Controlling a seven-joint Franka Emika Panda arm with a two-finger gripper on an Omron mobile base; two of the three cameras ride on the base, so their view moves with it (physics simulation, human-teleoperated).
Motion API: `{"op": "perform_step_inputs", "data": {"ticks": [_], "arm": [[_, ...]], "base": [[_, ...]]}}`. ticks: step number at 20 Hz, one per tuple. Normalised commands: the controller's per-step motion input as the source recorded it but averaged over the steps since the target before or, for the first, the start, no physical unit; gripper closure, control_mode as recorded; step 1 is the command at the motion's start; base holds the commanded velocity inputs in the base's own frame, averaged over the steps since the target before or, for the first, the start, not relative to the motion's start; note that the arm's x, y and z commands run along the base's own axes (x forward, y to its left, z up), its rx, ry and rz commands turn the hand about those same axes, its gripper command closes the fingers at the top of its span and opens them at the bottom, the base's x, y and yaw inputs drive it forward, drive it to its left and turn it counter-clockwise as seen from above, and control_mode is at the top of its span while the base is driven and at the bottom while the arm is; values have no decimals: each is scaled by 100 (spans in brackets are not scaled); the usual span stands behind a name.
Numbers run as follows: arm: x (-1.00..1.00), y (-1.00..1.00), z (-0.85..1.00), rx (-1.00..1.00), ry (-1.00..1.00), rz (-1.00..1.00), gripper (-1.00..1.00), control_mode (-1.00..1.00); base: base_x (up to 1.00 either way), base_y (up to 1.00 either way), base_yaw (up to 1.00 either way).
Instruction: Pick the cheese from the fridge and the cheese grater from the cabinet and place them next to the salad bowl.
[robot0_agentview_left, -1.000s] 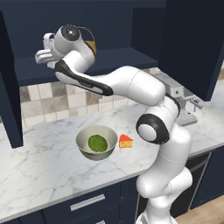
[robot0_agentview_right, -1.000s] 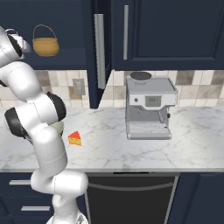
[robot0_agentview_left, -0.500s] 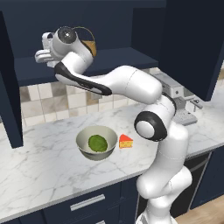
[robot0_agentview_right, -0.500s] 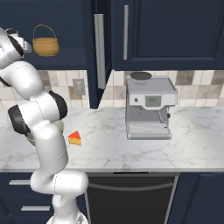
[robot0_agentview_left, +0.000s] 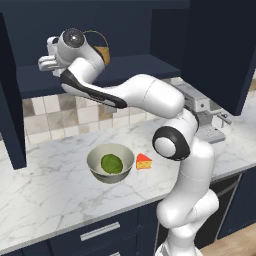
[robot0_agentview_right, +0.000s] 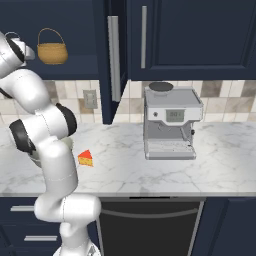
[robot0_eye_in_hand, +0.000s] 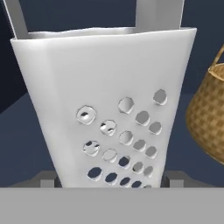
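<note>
Marble counter (robot0_agentview_left: 55, 190) under navy cabinet (robot0_agentview_left: 125, 65); hand (robot0_eye_in_hand: 112, 181) astride cheese grater (robot0_eye_in_hand: 109, 100), grip impossible to tell.

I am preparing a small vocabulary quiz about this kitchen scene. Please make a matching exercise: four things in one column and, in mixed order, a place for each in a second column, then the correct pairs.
Things:
1. small yellow-orange cheese wedge
2. light-grey metal box grater
3. woven basket with a handle
4. silver coffee machine

Places:
A. between the two dark finger tips
B. on the counter, under the closed wall cabinet
C. on the open cabinet shelf, beside the grater
D. on the counter, beside the salad bowl

Pairs: 1-D, 2-A, 3-C, 4-B
</note>
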Motion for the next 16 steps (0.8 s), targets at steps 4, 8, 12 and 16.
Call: {"op": "perform_step_inputs", "data": {"ticks": [4, 8, 12, 16], "arm": [[-2, 0, 0, 0, 0, 0, 100, -100], [-63, -2, 0, 1, -3, 0, 100, -100], [-100, -21, 0, 5, -11, 0, 100, -100], [-100, -51, 0, 9, -11, 0, 100, -100]], "base": [[0, 0, 0], [0, 0, 0], [0, 0, 0], [0, 0, 0]]}}
